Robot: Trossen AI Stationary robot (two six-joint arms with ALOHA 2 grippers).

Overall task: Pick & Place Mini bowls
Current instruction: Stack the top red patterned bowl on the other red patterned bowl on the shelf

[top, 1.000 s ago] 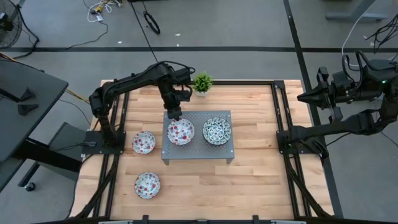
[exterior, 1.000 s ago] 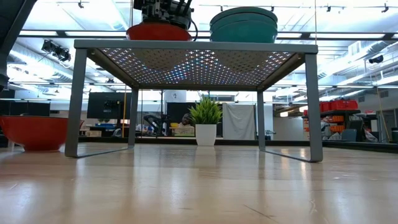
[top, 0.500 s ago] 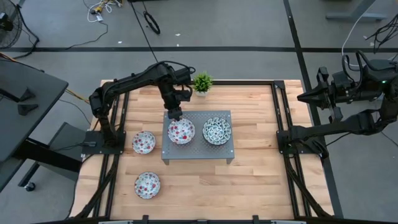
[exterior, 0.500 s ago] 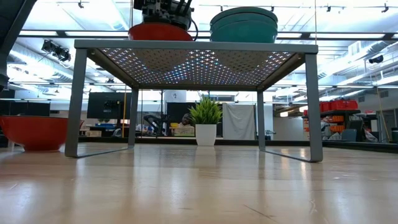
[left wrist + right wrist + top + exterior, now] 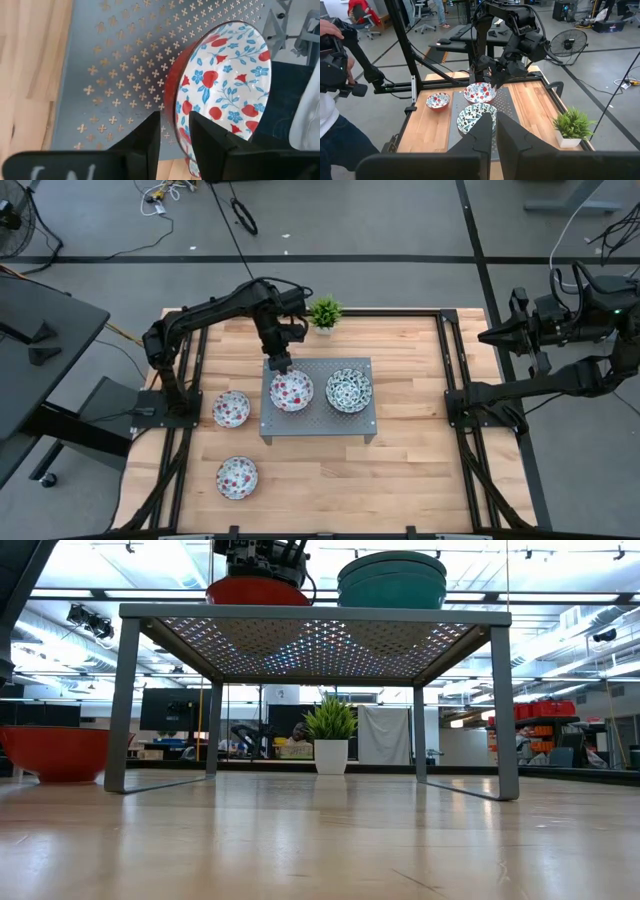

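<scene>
A red-floral mini bowl [image 5: 292, 392] [image 5: 225, 85] sits on a grey perforated stand [image 5: 318, 425], beside a blue-green patterned bowl [image 5: 349, 390]. In the low view the teal bowl [image 5: 392, 580] shows more than one rim, nested. Two more red-floral bowls [image 5: 232, 408] [image 5: 237, 477] rest on the wood table. My left gripper [image 5: 283, 365] [image 5: 175, 132] is at the far rim of the red bowl on the stand, part open. My right gripper [image 5: 487, 336] [image 5: 495, 131] waits shut beyond the table's right edge. My left gripper is letting go of the red-floral bowl at its far rim [image 5: 176, 107], one finger [image 5: 205, 132] inside the bowl and one [image 5: 147, 132] outside its red wall. The fingers come from above, pointing down. In the low view the bowl [image 5: 257, 590] shows at the stand's top; whether its base rests there is hidden.
A small potted plant [image 5: 325, 312] stands at the table's far edge, just behind the stand. Bare wood lies to the right of and in front of the stand. A person [image 5: 332, 75] holding a black robot arm's handle stands past the table's front side.
</scene>
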